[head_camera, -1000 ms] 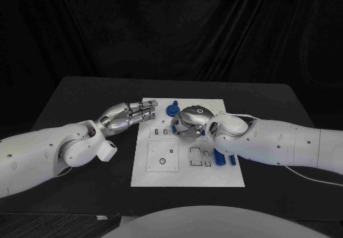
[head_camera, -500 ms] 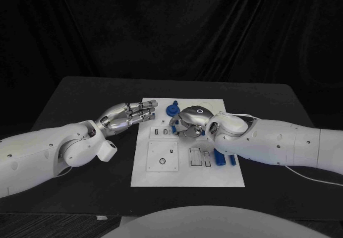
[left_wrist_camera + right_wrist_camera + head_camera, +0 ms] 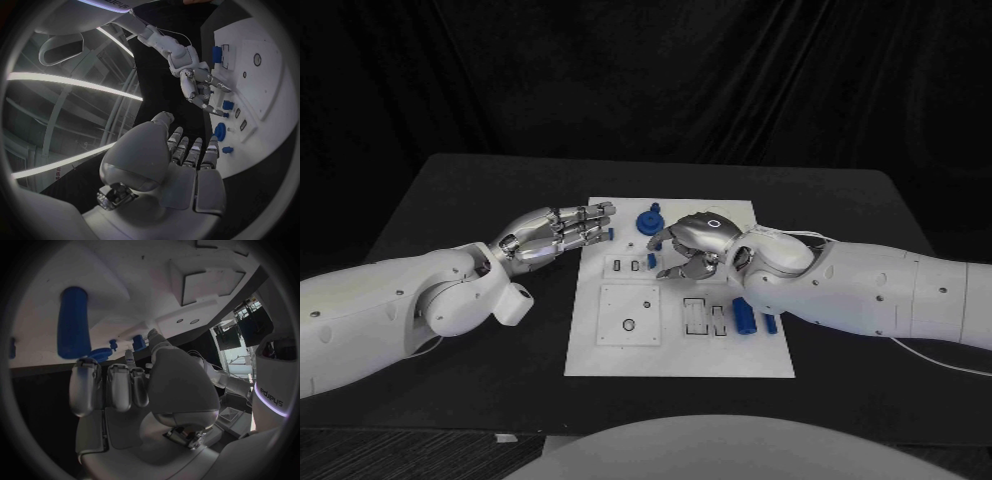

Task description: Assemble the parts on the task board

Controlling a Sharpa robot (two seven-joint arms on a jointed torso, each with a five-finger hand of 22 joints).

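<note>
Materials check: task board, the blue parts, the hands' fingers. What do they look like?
Task board: matte white, flat with clean cut-outs, likely plastic or painted sheet; can't tell which.
Blue parts: uniform opaque blue, soft sheen, probably moulded or printed plastic.
Fingers of the left hand and the right hand: silver with bright highlights, metal or metallic-coated; open.

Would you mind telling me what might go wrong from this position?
1. The right hand hovers low over the task board, fingers apart; it might knock the blue round part beside it.
2. The left hand sits at the board's edge and may nudge it.
</note>
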